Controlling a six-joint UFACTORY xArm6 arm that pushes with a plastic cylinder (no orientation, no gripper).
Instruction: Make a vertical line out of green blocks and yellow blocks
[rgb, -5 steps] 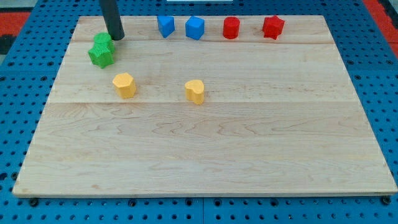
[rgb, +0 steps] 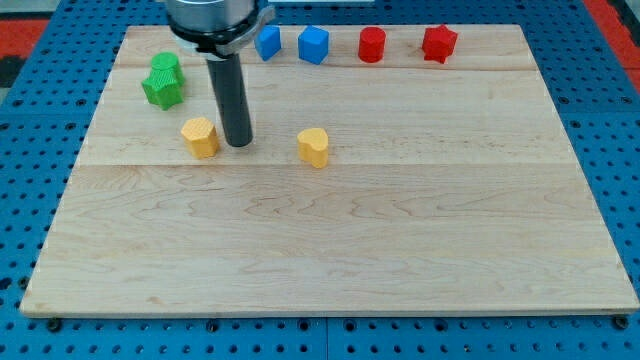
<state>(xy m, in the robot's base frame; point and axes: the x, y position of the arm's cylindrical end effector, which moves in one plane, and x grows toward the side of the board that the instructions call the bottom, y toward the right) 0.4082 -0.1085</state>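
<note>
Camera view: rod upright — my tip (rgb: 239, 144) just beside yellow block (rgb: 200, 137).

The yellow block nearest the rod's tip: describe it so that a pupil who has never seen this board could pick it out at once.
Start at the wooden board and go to its upper left part, where the green blocks sit. Just below and to the view's right of them is a yellow block, with my tip close on its right side. The other yellow block stands alone further right, past the tip.
</note>
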